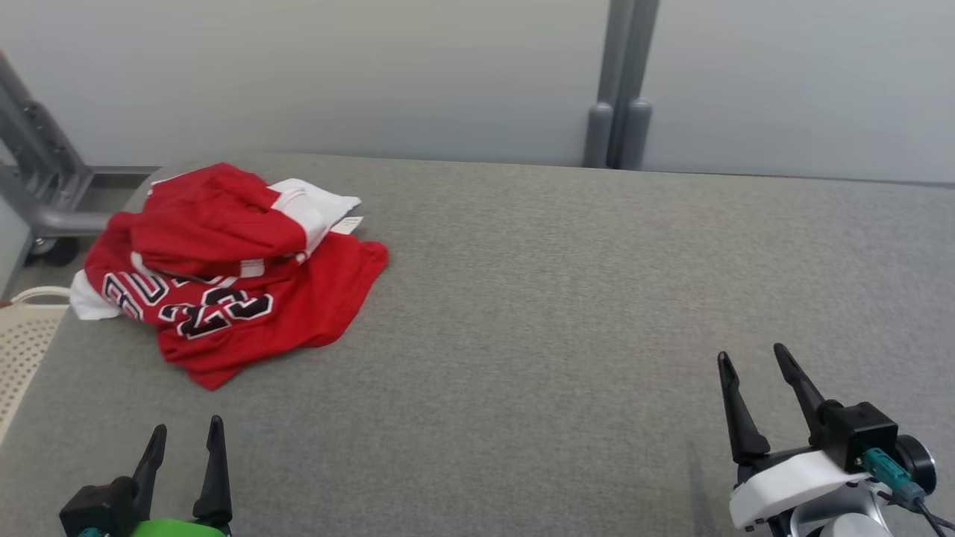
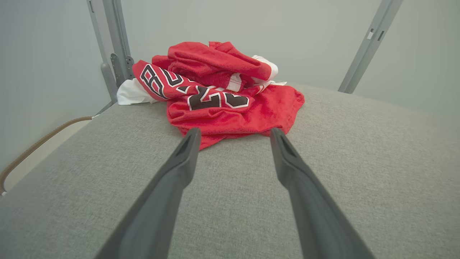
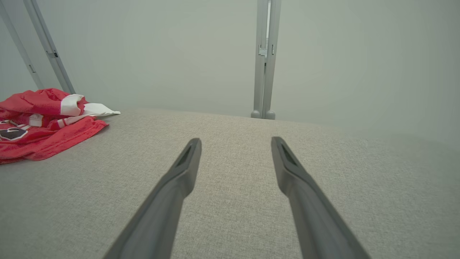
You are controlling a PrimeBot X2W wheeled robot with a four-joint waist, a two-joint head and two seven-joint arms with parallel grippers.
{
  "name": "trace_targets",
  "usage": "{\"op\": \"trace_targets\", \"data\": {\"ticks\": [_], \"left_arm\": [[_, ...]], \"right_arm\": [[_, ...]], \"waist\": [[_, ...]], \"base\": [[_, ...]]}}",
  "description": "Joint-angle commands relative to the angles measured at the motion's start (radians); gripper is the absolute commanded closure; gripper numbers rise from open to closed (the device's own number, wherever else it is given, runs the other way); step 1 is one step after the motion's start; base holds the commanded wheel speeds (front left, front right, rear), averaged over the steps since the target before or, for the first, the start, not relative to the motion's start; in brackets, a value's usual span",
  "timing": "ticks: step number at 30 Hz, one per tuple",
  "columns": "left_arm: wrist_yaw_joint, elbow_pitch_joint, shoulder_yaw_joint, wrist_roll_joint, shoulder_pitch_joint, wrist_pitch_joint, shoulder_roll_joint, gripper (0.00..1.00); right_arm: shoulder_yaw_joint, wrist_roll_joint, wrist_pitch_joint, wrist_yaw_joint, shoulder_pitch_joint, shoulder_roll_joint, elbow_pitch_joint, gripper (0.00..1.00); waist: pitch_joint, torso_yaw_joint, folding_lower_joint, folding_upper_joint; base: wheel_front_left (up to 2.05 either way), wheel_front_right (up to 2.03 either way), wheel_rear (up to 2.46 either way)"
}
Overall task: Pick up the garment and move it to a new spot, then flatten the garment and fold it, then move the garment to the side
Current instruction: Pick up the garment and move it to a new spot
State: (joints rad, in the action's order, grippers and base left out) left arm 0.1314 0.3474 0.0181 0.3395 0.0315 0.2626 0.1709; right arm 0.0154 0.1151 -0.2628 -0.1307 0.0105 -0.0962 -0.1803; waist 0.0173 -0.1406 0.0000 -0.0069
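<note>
My left pincer (image 1: 188,425) is sitting at the lower left of the head view, its two dark fingers standing apart and gripping nothing. My right pincer (image 1: 751,353) is sitting at the lower right, parted about as wide and likewise empty. Both are hovering over the grey fabric tabletop (image 1: 559,298). The garment (image 1: 224,276), a red jersey with white trim and black numerals, is lying crumpled in a heap at the tabletop's far left corner, well apart from my right pincer and nearer my left one, touching neither. One white edge is hanging over the left rim (just above a cream perforated basket (image 1: 19,343) beyond the tabletop). Two grey posts (image 1: 623,82) are standing against the pale wall behind.

In the left wrist view, my left pincer (image 2: 234,131) is pointing straight at the garment (image 2: 222,108), its fingers (image 2: 179,169) spread wide with bare tabletop (image 2: 359,162) showing between them. The tips are stopping just short of the jersey's near red hem.

In the right wrist view, my right pincer (image 3: 235,140) is standing open over bare tabletop (image 3: 230,216), holding nothing. The garment (image 3: 39,126) is lying far off at the left edge, its white trim folding over the red.
</note>
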Motion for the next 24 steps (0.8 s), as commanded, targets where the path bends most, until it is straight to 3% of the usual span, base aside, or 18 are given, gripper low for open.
{"op": "trace_targets", "data": {"ticks": [1,6,11,18,24], "left_arm": [[-0.001,0.002,0.002,-0.006,0.012,0.003,0.009,0.0],[-0.001,0.007,0.006,-0.005,0.027,0.003,0.022,0.0],[-0.001,0.002,0.005,-0.001,0.028,0.003,0.027,0.0],[-0.001,0.005,-0.015,0.013,0.002,0.003,0.026,0.0],[-0.001,0.068,-0.083,0.112,-0.13,-0.025,0.016,0.0]], "right_arm": [[0.004,0.005,-0.003,0.0,0.0,0.002,-0.004,0.0],[0.055,0.01,-0.003,0.0,-0.02,0.009,-0.018,0.0],[0.088,0.019,-0.003,0.0,-0.034,0.021,-0.03,0.0],[0.098,0.023,-0.003,0.0,-0.024,0.025,-0.028,0.0],[0.101,0.006,-0.003,0.0,-0.065,-0.003,0.009,0.0]], "waist": [[0.03,-0.128,0.0,0.0069],[0.047,-0.247,0.0,0.0069],[0.054,-0.309,0.0,0.0069],[0.04,-0.324,0.0,0.0069],[-0.047,-0.292,0.0,0.0069]], "base": [[0.0,0.0,0.0],[0.0,0.0,0.0],[0.0,0.0,0.0],[0.0,0.0,0.0],[0.0,0.0,0.0]]}}
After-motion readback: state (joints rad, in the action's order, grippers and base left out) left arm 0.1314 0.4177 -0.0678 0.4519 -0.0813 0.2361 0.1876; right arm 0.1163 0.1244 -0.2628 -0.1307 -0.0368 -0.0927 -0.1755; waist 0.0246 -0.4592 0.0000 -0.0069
